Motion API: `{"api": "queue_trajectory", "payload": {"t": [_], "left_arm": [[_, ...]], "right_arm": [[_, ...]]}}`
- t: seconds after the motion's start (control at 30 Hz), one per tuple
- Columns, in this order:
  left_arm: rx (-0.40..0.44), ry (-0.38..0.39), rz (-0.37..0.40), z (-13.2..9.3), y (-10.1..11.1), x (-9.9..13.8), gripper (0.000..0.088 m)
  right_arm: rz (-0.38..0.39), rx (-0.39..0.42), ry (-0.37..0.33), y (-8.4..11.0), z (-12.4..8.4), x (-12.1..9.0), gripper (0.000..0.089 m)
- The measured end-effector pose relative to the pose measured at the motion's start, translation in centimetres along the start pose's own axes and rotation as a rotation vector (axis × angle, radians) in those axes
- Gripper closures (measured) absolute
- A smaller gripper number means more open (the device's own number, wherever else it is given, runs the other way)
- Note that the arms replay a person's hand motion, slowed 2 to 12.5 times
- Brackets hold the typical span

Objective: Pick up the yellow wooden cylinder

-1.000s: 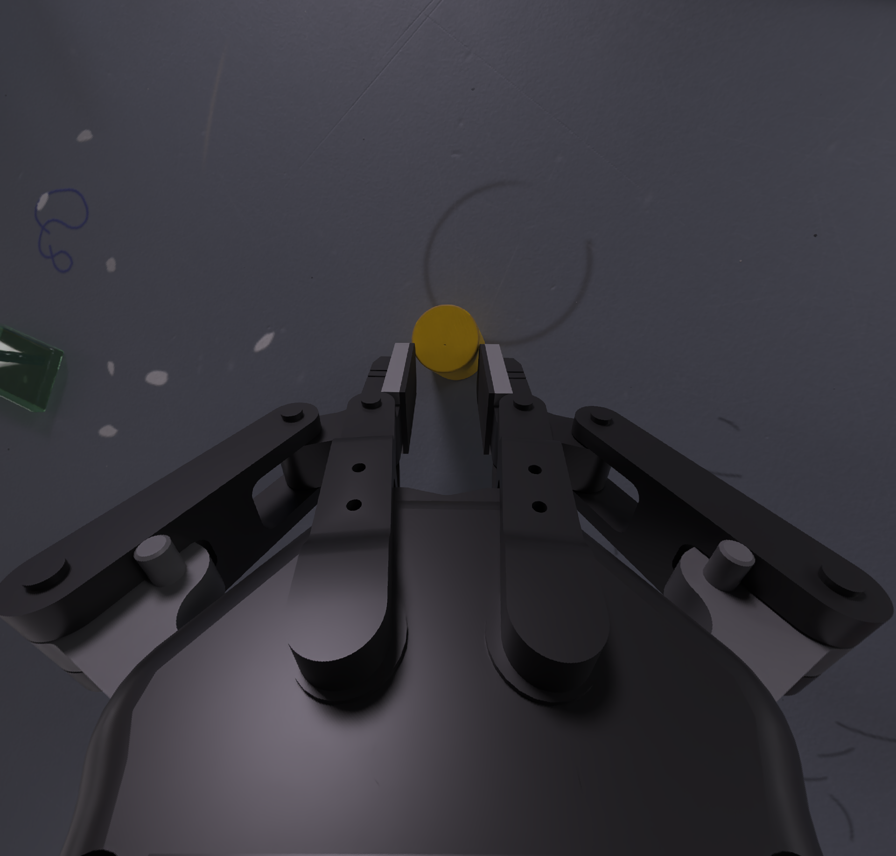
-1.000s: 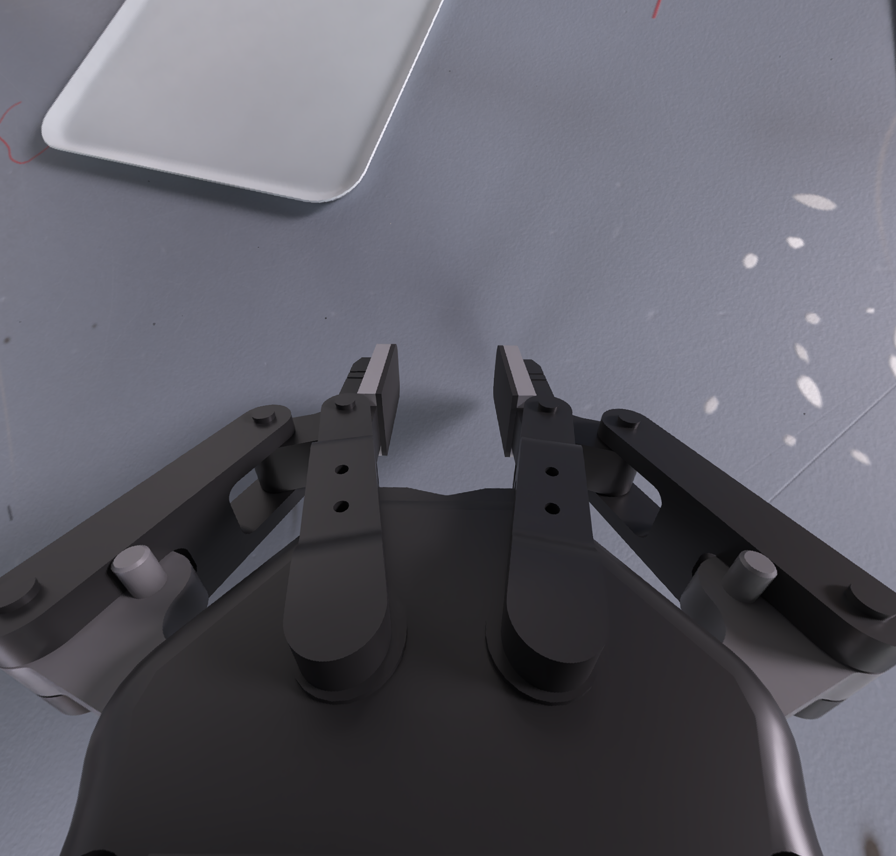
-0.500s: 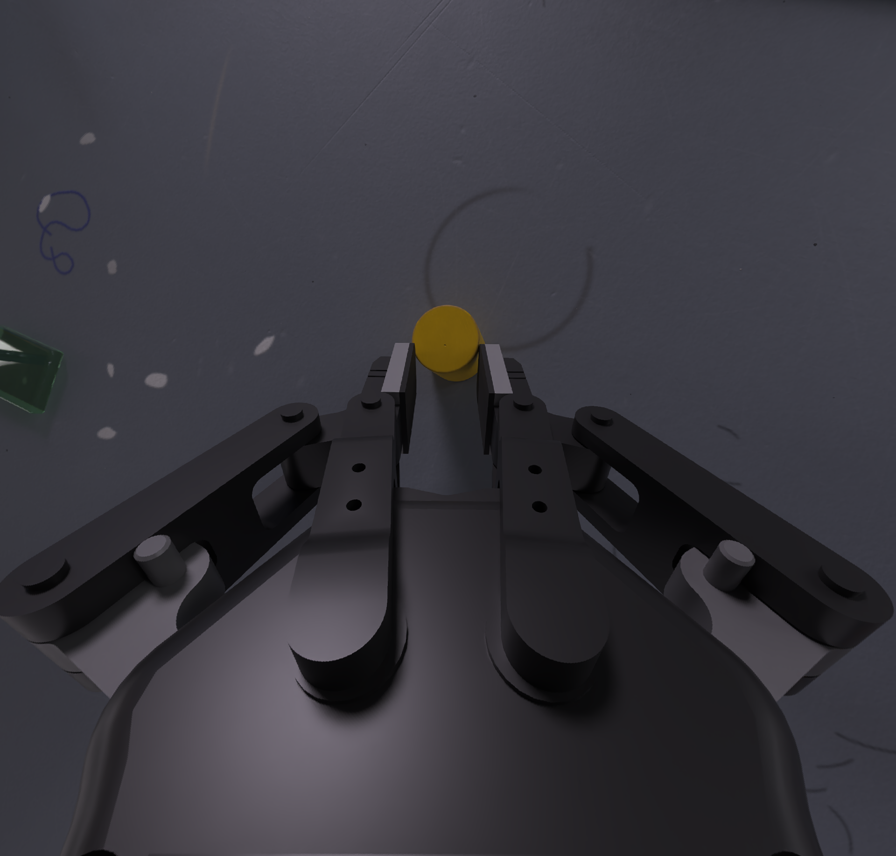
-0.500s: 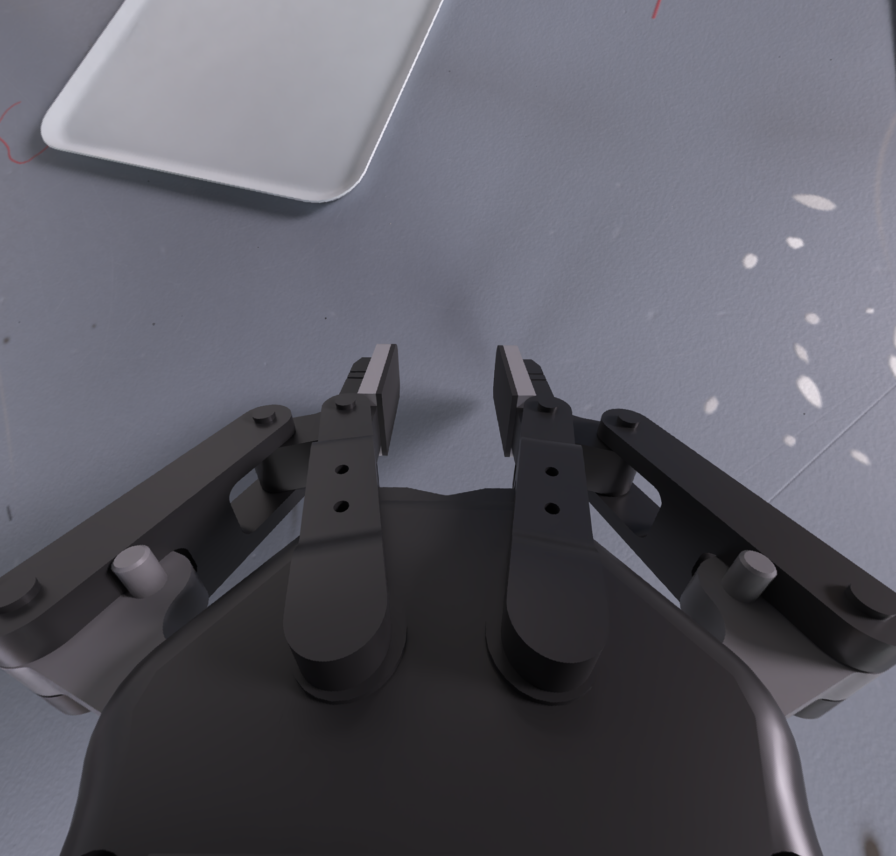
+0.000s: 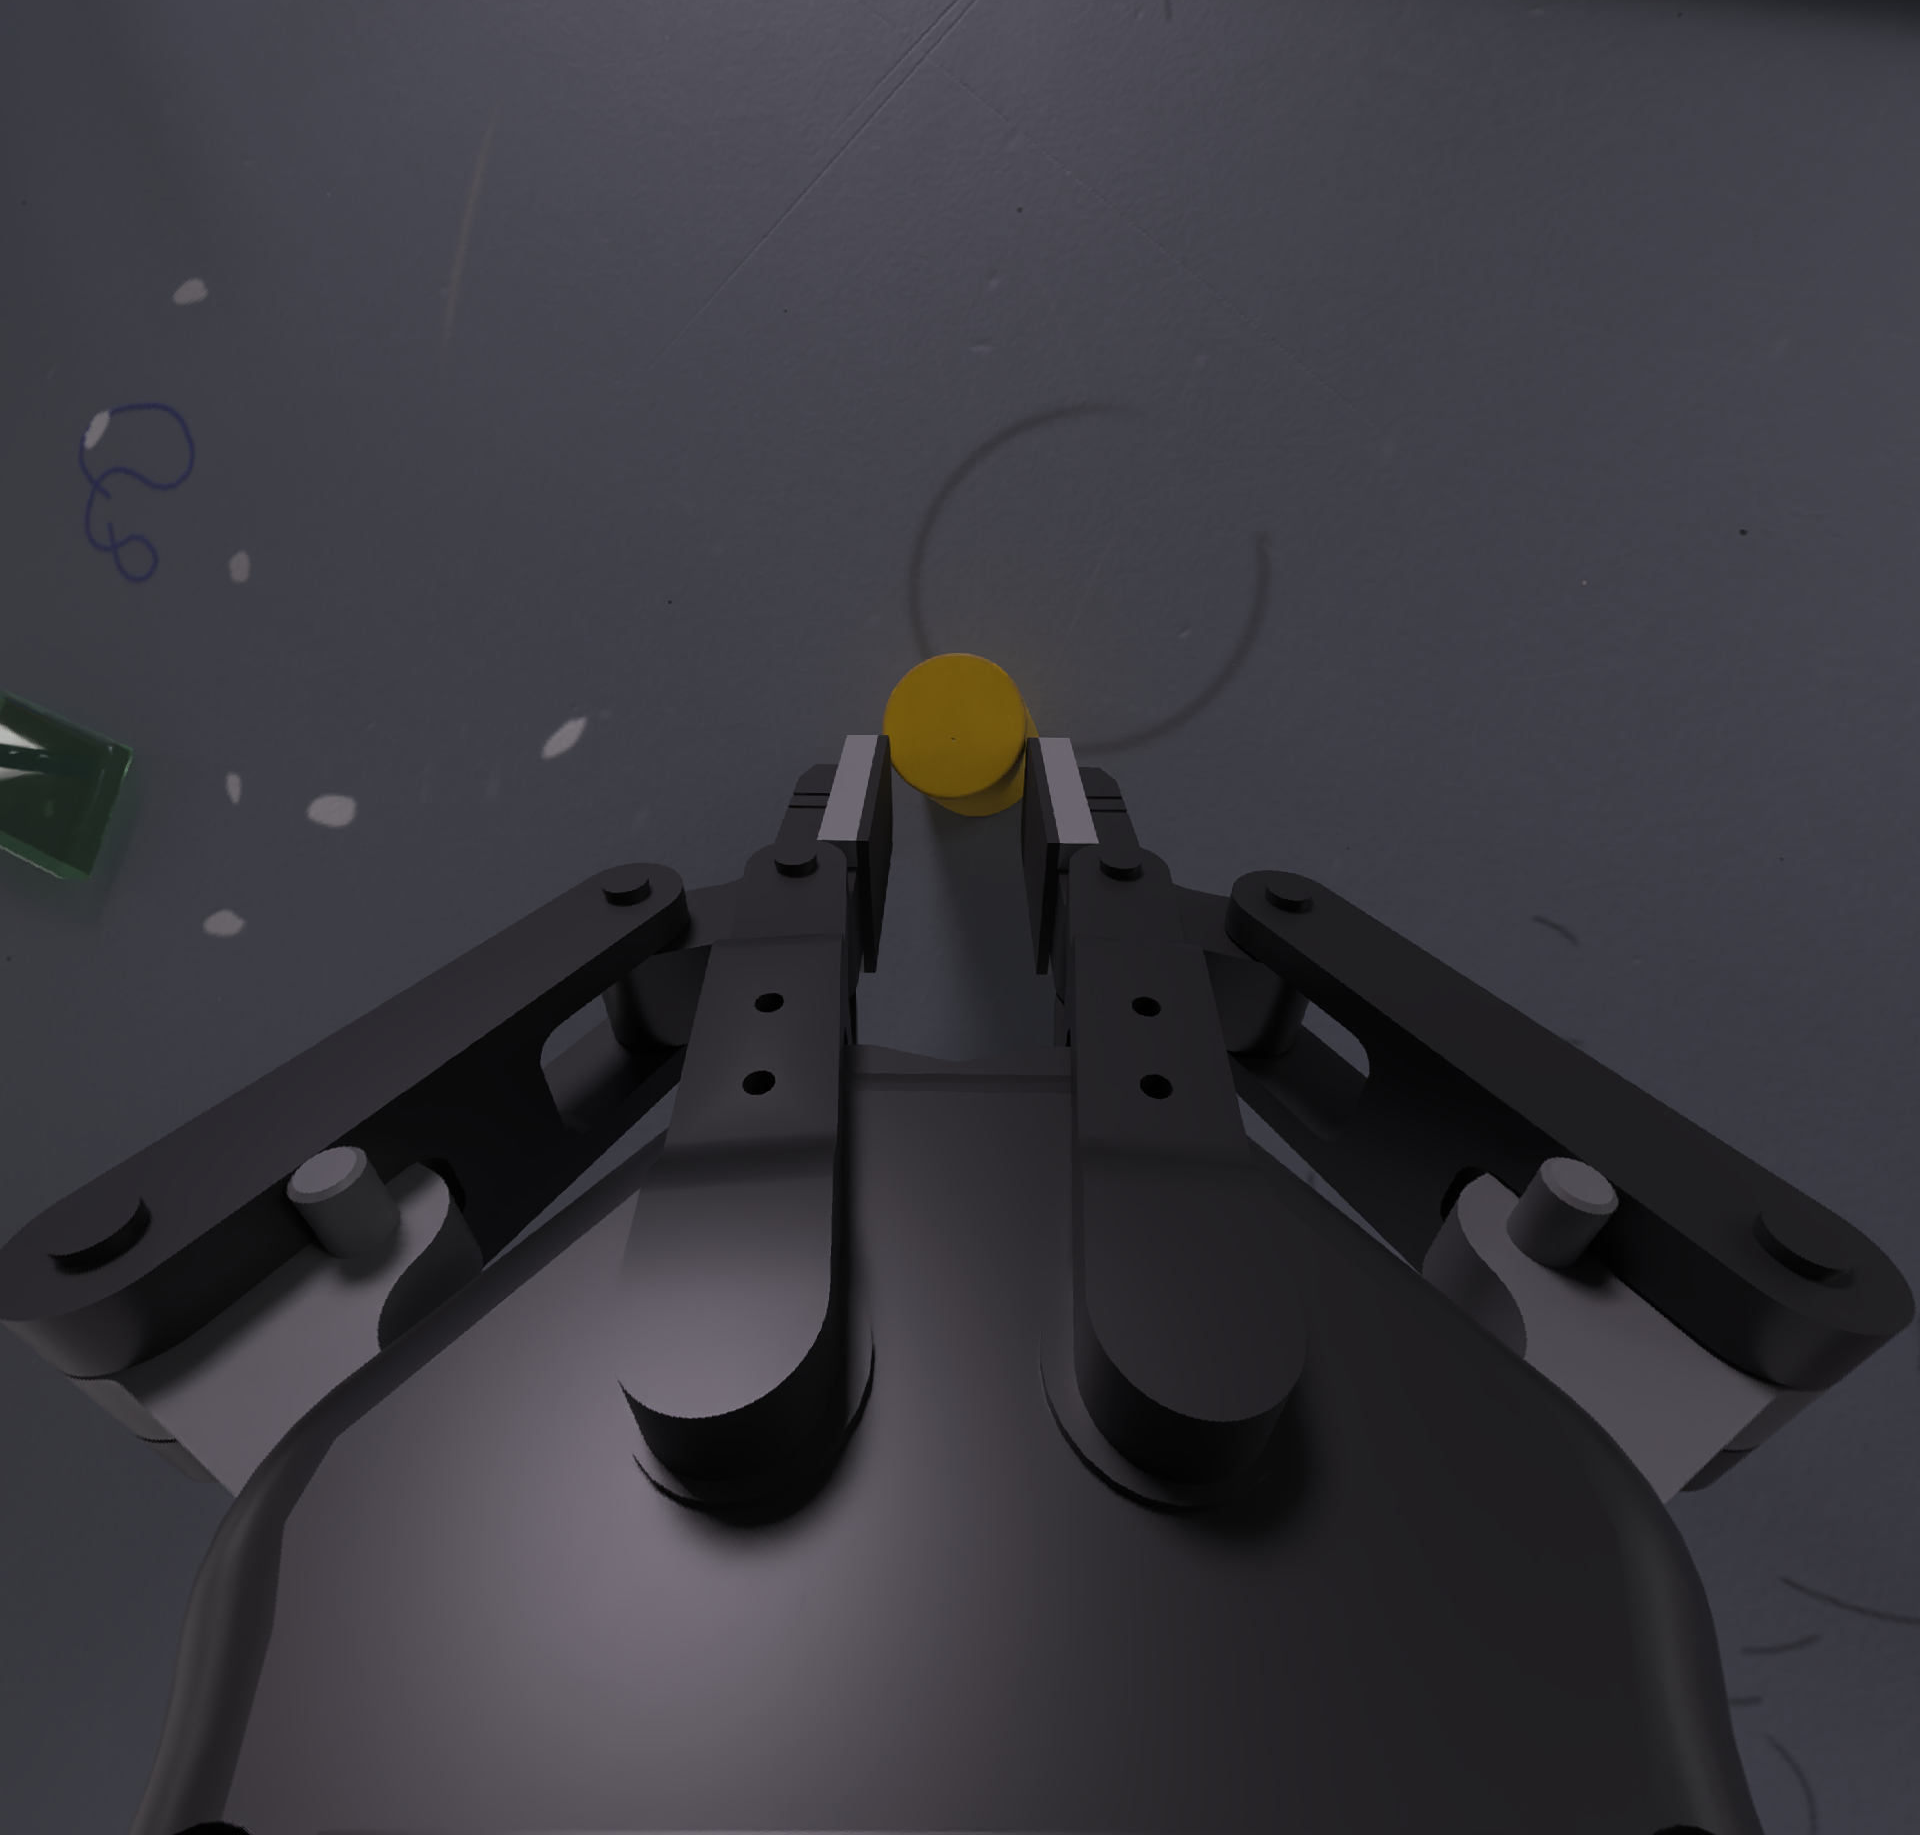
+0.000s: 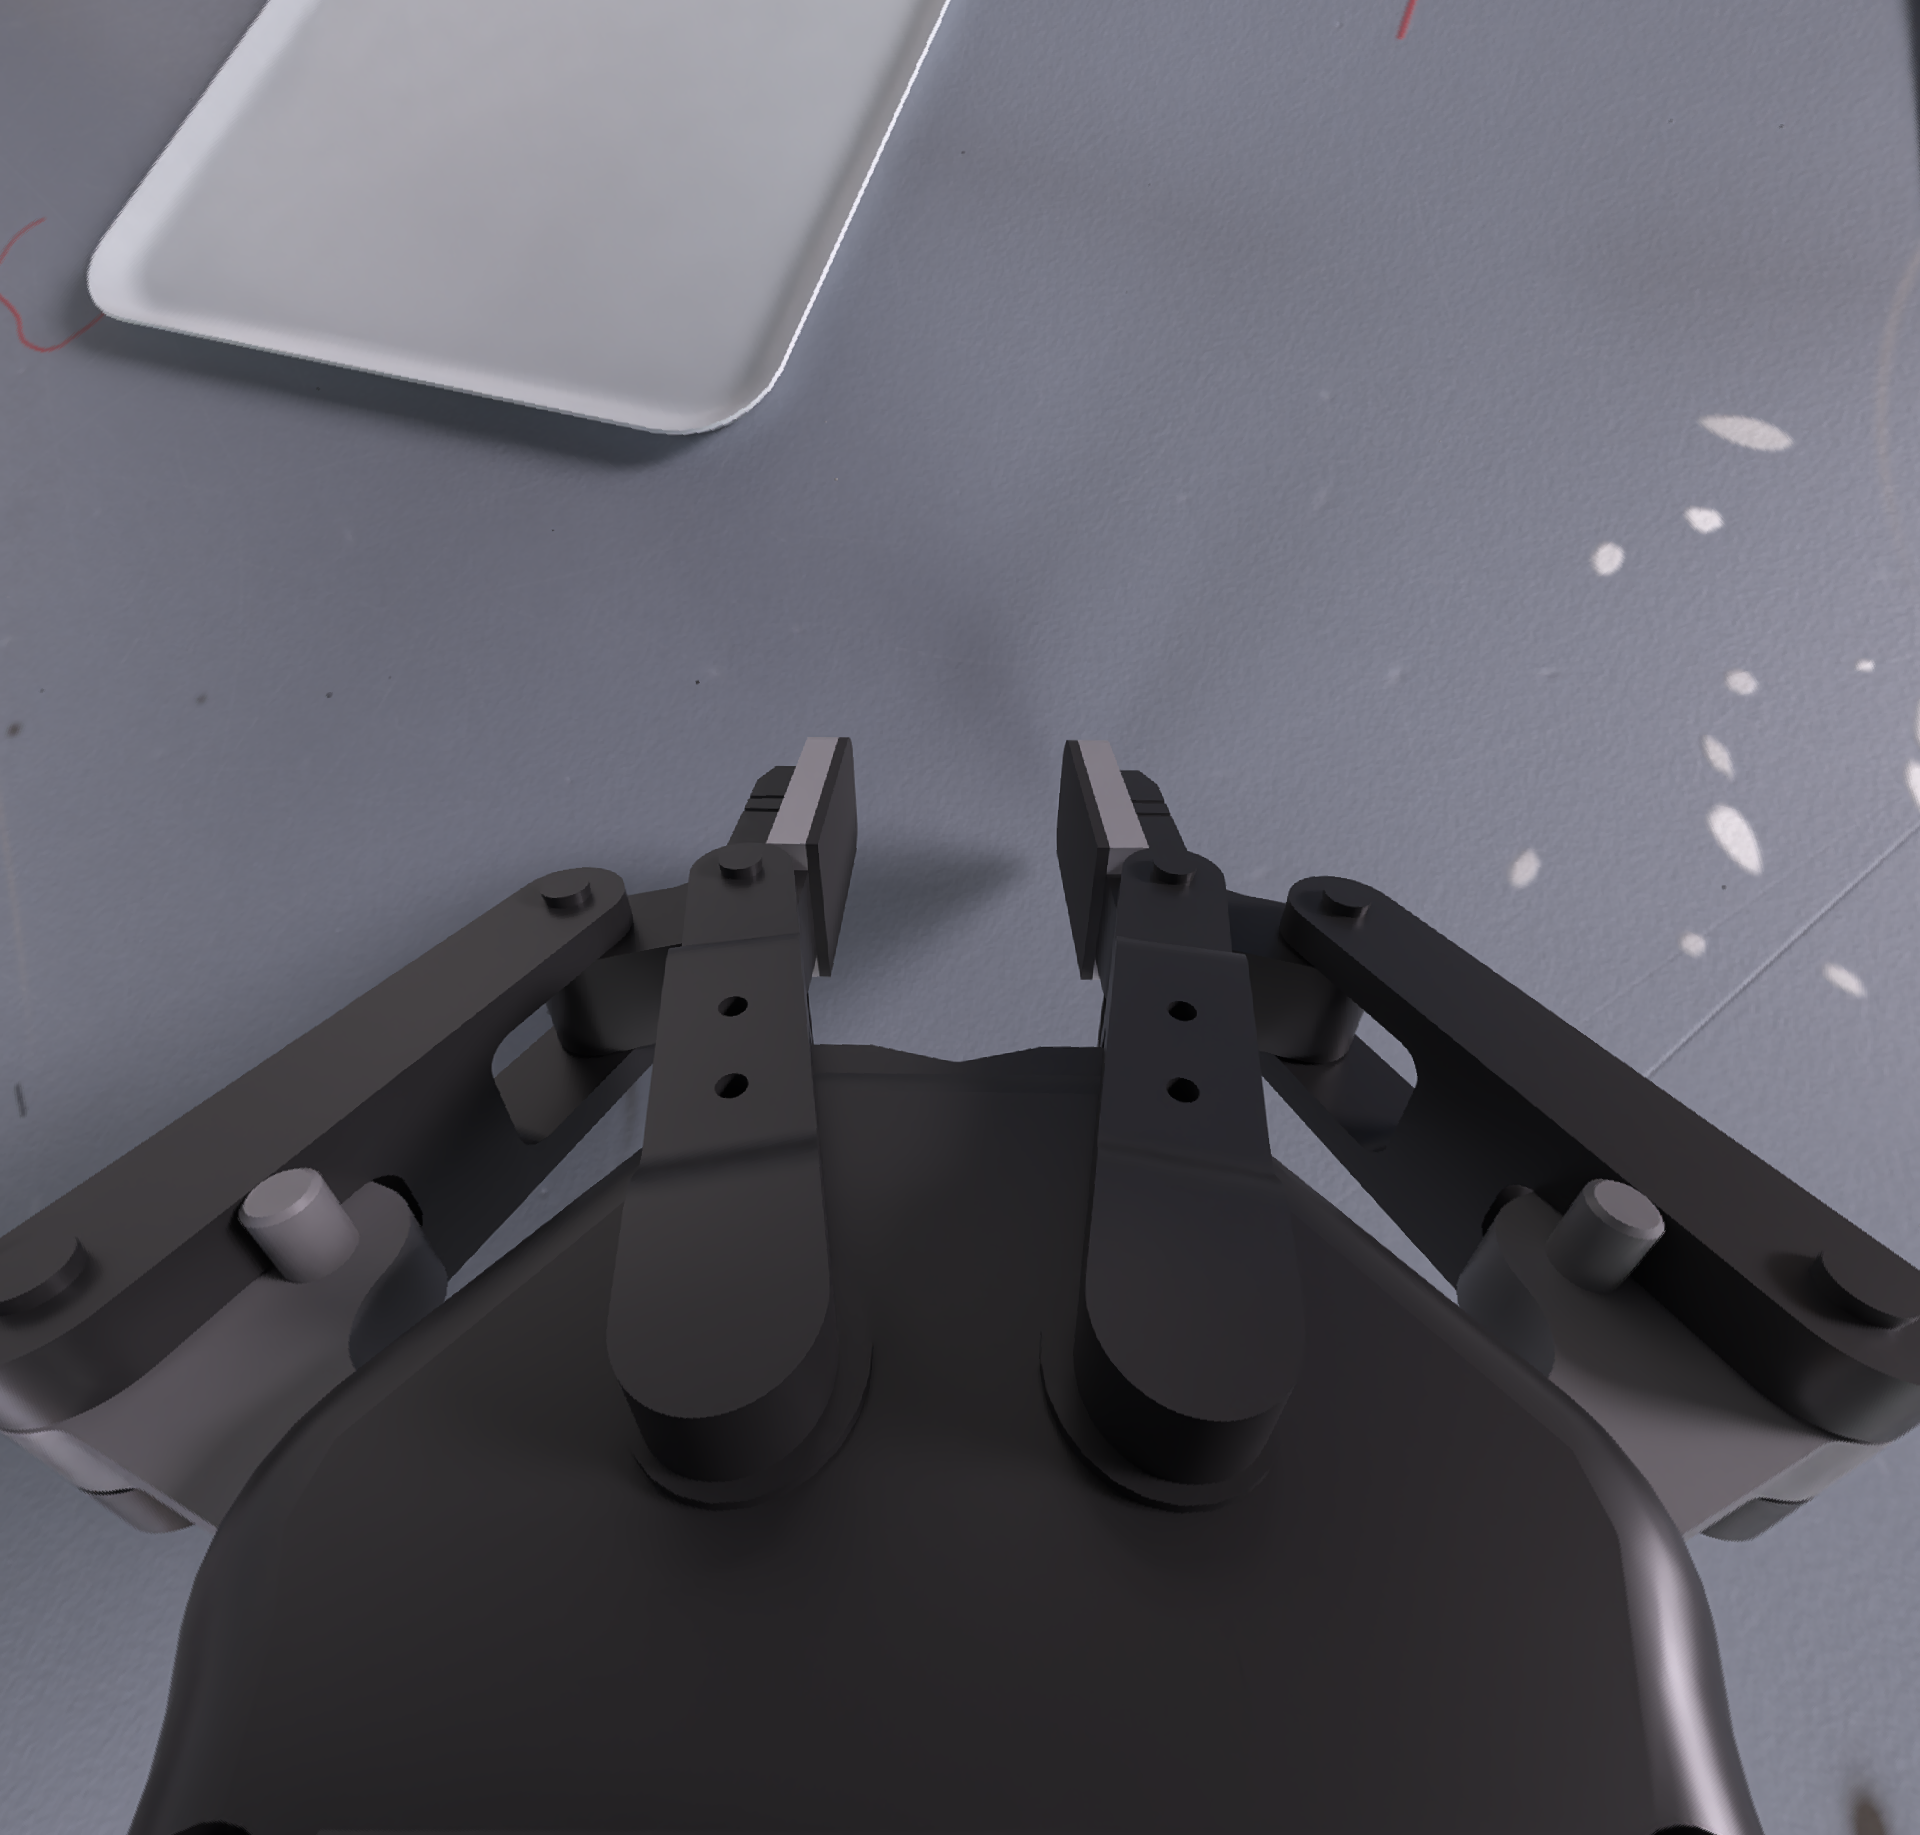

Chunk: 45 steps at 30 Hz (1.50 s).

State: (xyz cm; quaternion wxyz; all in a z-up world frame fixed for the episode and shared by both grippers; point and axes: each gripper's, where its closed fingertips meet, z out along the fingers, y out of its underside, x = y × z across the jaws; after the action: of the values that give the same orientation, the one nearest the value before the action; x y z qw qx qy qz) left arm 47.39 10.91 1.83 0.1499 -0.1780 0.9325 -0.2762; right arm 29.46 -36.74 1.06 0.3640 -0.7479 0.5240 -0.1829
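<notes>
The yellow wooden cylinder (image 5: 954, 720) shows end-on in the left wrist view, between the two pads of my left gripper (image 5: 956, 772). The left gripper is shut on it, with both pads touching its sides. Only its round top face and a little of its side show; the part below is hidden. A faint ring mark (image 5: 1091, 580) lies on the dark grey table (image 5: 1351, 279) just beyond it. My right gripper (image 6: 958, 783) is open and empty above the table (image 6: 1351, 435). The cylinder does not show in the right wrist view.
A green translucent block (image 5: 52, 798) lies at the far left edge of the left wrist view. A white shallow tray (image 6: 520, 175) with nothing in it lies on the table at the upper left of the right wrist view. Pale flecks and scratches mark the table.
In the left wrist view the table marks have shifted very slightly while the cylinder stays fixed between the pads. The right wrist view is unchanged.
</notes>
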Motion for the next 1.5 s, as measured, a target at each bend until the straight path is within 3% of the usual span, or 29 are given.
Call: {"api": "queue_trajectory", "payload": {"t": [0.5, 0.93, 1.3, 1.5], "left_arm": [[0.021, -0.004, 0.023, 0.0, -0.5, 0.2, 0.0655], [0.024, -0.005, 0.020, 0.6, -0.8, 0.0, 0.0512], [0.028, 0.008, 0.001, 0.8, -1.0, -0.2, 0.0512], [0.029, 0.027, -0.021, 1.0, -1.0, -0.1, 0.0553]], "right_arm": [[0.001, 0.000, -0.001, 0.0, 0.0, 0.0, 0.0539], [0.002, 0.000, -0.001, 0.0, 0.0, 0.0, 0.0542], [0.002, 0.000, -0.001, 0.0, 0.0, 0.0, 0.0542], [0.003, 0.000, -0.002, 0.0, 0.0, 0.0, 0.0542]]}}
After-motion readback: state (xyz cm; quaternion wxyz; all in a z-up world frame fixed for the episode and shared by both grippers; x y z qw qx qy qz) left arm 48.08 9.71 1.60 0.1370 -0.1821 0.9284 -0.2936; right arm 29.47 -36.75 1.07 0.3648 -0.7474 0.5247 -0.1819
